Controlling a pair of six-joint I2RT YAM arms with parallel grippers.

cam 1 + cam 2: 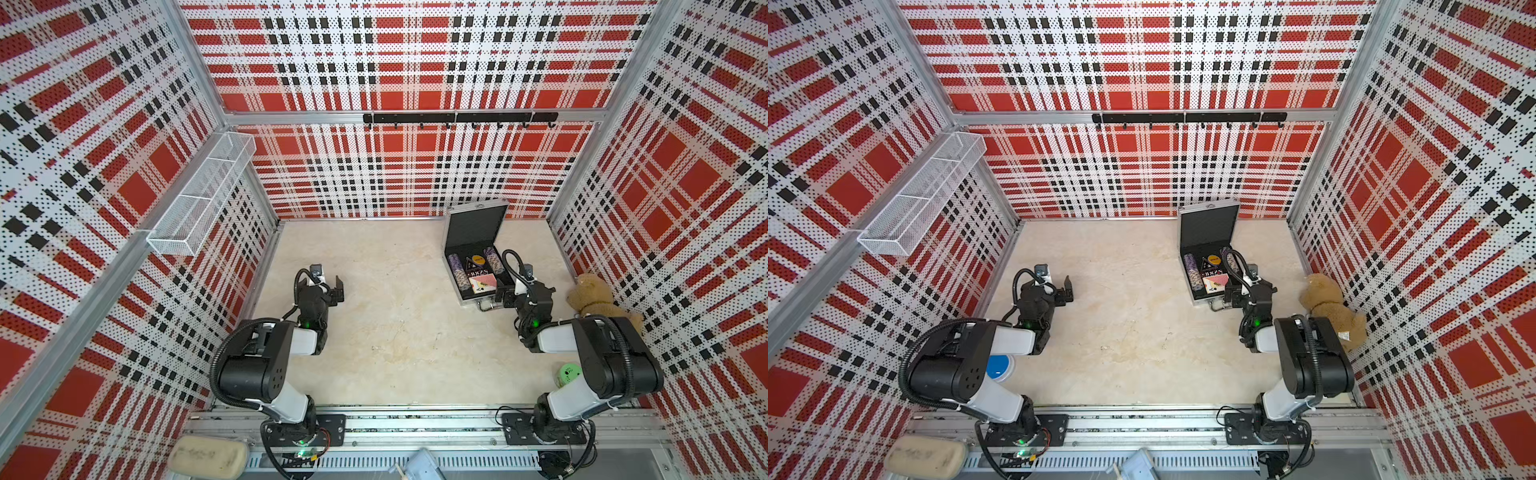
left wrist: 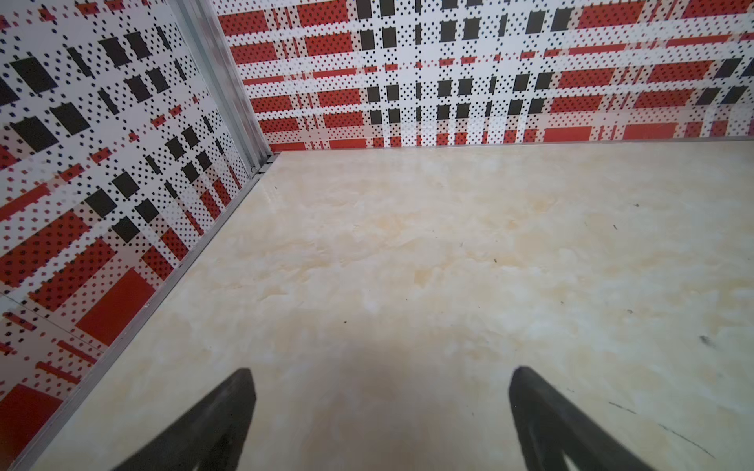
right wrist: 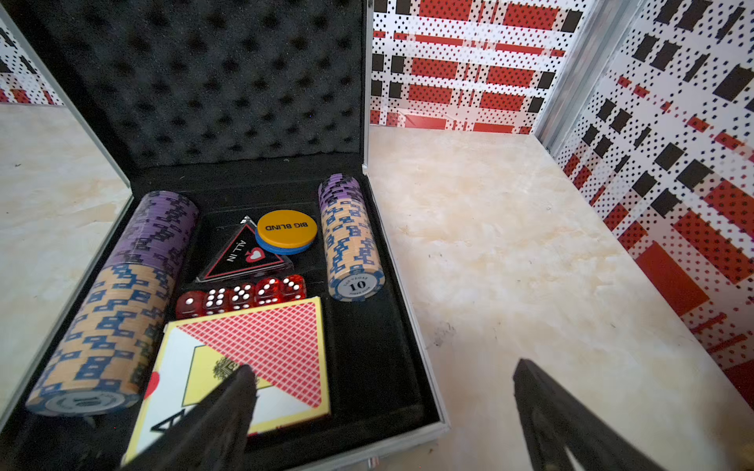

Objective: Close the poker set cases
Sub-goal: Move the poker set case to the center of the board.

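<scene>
The poker set case [image 1: 476, 226] [image 1: 1206, 226] stands open at the back right of the table, its foam-lined lid [image 3: 204, 81] upright. Its base holds chip rolls [image 3: 351, 240], red dice [image 3: 240, 297] and a card deck [image 3: 261, 346]. A metal handle [image 1: 486, 306] sticks out of its near edge. My right gripper [image 1: 500, 297] [image 1: 1231, 297] [image 3: 383, 367] is open at the case's near right corner, one finger over the deck, the other over bare table. My left gripper [image 1: 337, 291] [image 1: 1067, 289] [image 2: 381, 370] is open above bare table at the left, holding nothing.
A teddy bear [image 1: 594, 301] lies against the right wall beside my right arm. A green round object [image 1: 567, 374] sits near the right arm's base, a blue disc [image 1: 998, 368] under the left arm. A mesh basket [image 1: 203, 195] hangs on the left wall.
</scene>
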